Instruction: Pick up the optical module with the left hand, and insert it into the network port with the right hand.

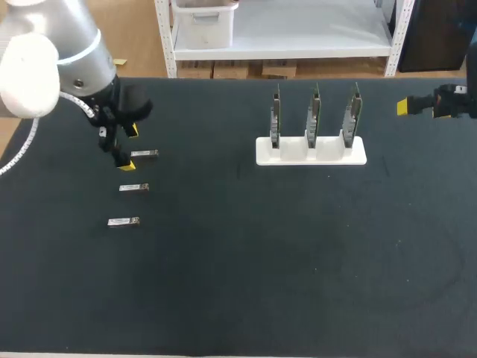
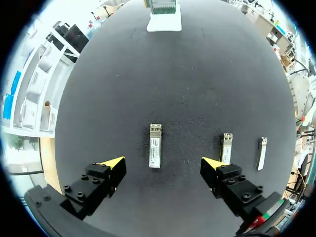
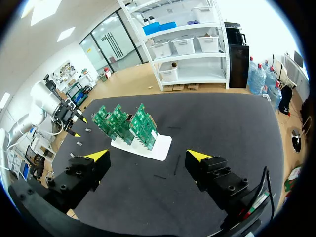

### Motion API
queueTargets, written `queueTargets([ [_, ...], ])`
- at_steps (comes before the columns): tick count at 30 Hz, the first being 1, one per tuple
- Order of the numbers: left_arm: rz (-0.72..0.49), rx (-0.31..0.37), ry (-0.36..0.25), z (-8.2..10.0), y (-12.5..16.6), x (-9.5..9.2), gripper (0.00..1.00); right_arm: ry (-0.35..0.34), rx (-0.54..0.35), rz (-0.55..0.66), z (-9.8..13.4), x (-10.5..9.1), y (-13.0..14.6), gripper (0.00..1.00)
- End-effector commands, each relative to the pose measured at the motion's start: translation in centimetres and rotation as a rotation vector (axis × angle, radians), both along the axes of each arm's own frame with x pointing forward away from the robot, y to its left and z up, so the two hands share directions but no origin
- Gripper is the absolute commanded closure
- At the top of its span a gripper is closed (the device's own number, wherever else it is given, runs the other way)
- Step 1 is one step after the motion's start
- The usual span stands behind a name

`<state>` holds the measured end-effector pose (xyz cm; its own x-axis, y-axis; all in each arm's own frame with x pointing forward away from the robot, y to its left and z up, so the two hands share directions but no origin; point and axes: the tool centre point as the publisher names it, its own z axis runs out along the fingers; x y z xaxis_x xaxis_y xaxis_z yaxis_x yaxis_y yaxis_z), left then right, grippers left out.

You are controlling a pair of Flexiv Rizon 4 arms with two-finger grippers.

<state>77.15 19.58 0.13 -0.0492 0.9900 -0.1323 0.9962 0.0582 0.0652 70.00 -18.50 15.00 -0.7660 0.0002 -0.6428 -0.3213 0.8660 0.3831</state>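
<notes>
Three silver optical modules lie in a column on the black table at the left: the far one (image 1: 144,154), the middle one (image 1: 134,187) and the near one (image 1: 123,221). My left gripper (image 1: 127,148) hangs open just over the far module, which lies ahead of and between its fingers (image 2: 155,145); the other two modules (image 2: 226,147) (image 2: 261,152) lie beside it. A white holder (image 1: 311,151) carries three upright green network cards (image 1: 314,115). My right gripper (image 1: 408,107) is open at the far right edge, well away from the cards (image 3: 129,123) and holding nothing.
The white holder (image 3: 148,146) stands at the back of the table, right of centre. The dark mat (image 1: 261,253) stretches bare between the modules and the holder and toward the front edge.
</notes>
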Motion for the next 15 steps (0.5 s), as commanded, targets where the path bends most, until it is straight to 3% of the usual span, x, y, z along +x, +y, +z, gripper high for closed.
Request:
queueTargets([
  [1,0.001,0.025,0.012,-0.4,-0.2,0.7,0.00,0.000,0.000,0.000,0.0,0.0,0.0,0.00],
  [15,0.017,0.053,0.042,-1.5,-0.3,0.9,0.00,0.000,0.000,0.000,0.0,0.0,0.0,0.00],
])
